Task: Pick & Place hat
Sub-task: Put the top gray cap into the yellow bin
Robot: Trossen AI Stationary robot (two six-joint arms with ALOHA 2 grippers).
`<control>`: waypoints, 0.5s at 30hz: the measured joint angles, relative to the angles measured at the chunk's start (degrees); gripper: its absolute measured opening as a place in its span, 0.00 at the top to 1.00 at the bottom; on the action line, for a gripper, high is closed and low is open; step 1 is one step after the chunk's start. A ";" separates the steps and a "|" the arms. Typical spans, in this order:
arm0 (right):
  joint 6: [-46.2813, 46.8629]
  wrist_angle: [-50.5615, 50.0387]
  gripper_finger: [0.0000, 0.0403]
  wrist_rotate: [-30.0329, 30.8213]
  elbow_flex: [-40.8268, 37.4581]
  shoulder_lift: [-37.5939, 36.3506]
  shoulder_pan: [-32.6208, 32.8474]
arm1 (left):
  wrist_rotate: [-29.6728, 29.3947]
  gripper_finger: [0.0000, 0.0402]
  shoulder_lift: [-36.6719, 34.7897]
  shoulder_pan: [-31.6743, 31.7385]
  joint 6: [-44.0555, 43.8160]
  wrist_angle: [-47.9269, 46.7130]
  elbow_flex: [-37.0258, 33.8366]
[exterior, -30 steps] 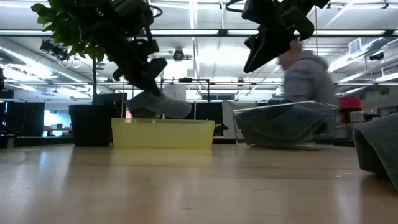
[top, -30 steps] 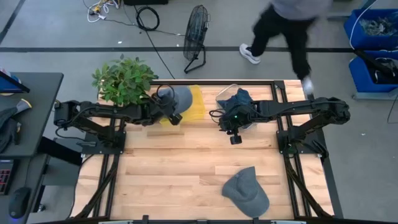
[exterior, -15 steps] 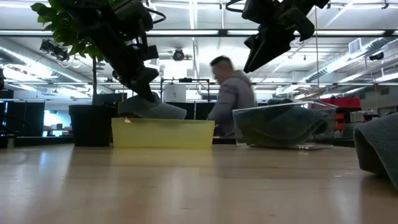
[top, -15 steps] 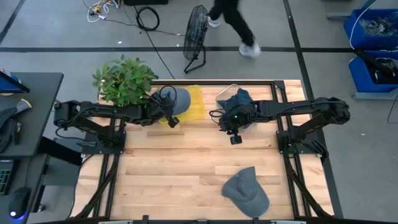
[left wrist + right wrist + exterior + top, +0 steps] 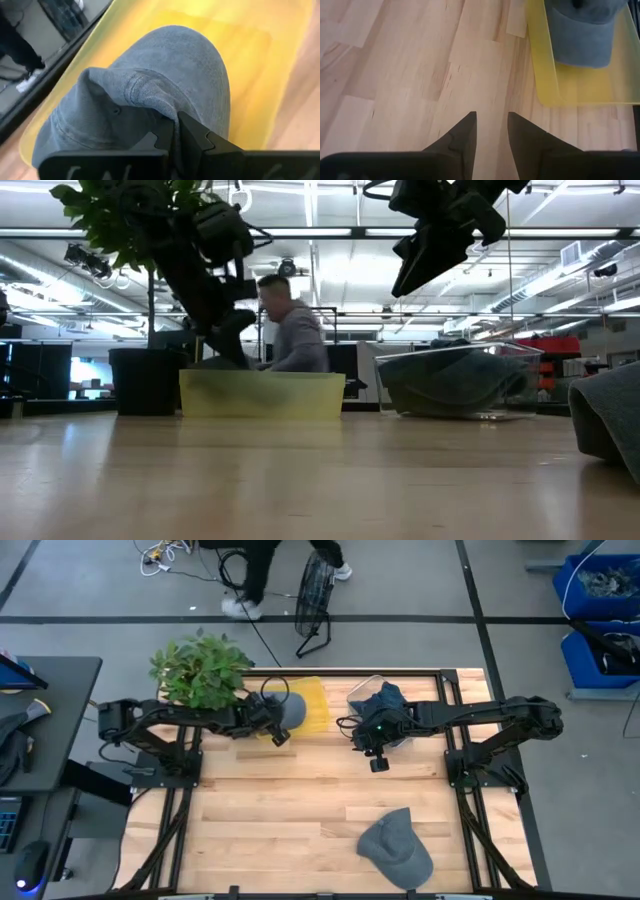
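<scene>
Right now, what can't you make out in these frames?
- Low view: grey hat in the yellow bin, hidden by the bin's wall.
- High view: clear bin contents, covered by the right end effector arm.
- Low view: second hat cut off by the edge.
- Left end effector: pinched on the hat.

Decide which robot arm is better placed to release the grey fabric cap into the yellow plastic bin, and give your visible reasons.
Left. The left gripper is shut on the grey fabric cap inside the yellow plastic bin; the right gripper hangs open over bare table.
</scene>
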 joint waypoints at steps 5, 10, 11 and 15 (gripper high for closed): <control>0.62 0.00 0.72 -0.10 0.00 0.00 0.00 | -2.55 0.94 2.32 0.00 -0.63 3.24 0.00; 0.82 -0.24 0.72 -0.38 -0.02 -0.02 0.00 | -2.65 0.93 2.27 0.85 -0.46 3.31 0.00; 0.82 -0.20 0.72 -0.38 -0.02 -0.02 0.00 | -2.65 0.92 2.27 0.97 -0.46 3.31 0.00; 0.82 -0.36 0.72 -0.40 -0.02 -0.02 0.00 | -1.42 0.86 2.34 1.01 0.19 3.32 0.00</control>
